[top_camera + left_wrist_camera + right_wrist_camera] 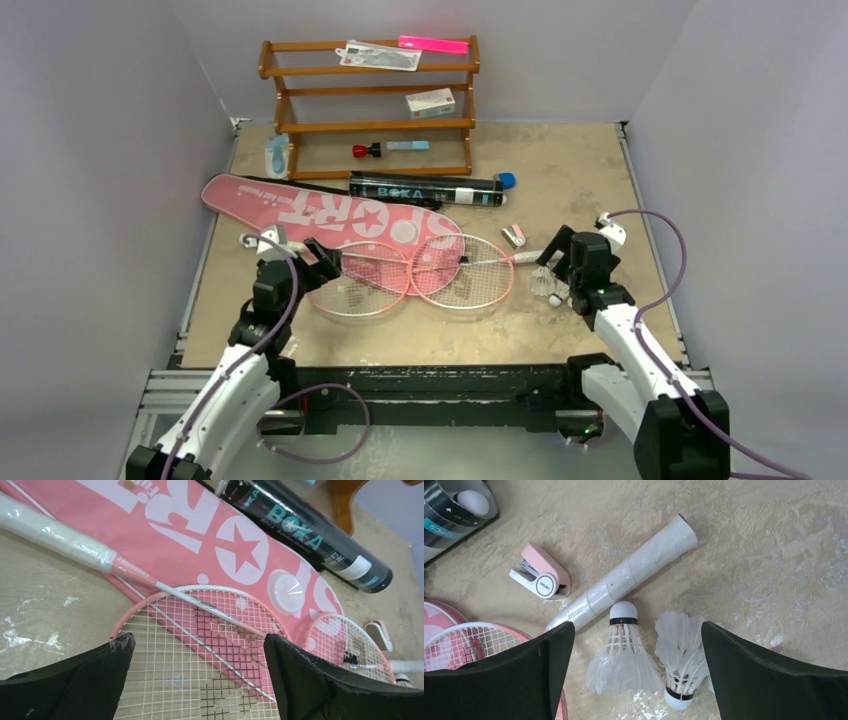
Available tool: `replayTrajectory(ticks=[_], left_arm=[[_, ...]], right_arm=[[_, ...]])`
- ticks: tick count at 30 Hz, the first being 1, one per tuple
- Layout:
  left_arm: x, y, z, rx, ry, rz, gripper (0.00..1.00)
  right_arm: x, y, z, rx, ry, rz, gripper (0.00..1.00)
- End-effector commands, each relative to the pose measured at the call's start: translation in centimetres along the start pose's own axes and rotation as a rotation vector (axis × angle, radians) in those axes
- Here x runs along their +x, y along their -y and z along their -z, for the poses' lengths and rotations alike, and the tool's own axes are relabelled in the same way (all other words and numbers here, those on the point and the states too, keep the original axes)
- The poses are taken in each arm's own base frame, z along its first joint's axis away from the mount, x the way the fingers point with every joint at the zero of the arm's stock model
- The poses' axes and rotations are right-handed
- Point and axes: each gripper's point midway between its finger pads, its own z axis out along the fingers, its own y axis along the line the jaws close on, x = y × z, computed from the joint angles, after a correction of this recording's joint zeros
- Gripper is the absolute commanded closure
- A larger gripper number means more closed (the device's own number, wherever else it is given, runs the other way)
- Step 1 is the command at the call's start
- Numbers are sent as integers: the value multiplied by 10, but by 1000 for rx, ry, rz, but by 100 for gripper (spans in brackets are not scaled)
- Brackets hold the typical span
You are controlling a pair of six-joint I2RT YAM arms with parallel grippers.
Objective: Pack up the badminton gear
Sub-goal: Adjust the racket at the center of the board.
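Holding the left pincer (197,645) open above the overlapped rackets (463,272) toward the worktop's (600,190) left edge; holding the right pincer (636,627) open above two shuttlecocks (624,665) near the right edge.

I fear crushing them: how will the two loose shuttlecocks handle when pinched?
One shuttlecock and its twin look very light: thin feathers, small heads. Feathers likely bend or snap under hard squeezing. Lying sideways, they may roll if nudged.
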Motion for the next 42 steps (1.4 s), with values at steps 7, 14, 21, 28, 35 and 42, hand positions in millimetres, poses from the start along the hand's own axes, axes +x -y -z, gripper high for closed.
replayTrajectory(ticks=[7,14,21,28,35,42], left_arm=[[-17,16,4,52,41,3,0],[-2,46,8,261,-6,-64,4],[2,52,8,306,-19,-75,5],[7,56,5,330,-42,-89,8],[11,53,2,323,-53,-90,7],[13,53,3,328,-53,-89,7]], right_arm=[[-18,-13,0,-36,41,1,1],[-16,-28,6,-137,32,37,1],[-15,-73,23,-438,59,143,2],[0,-99,26,-559,-11,197,9],[14,-114,28,-613,-56,243,16],[23,-113,20,-588,-99,237,19]])
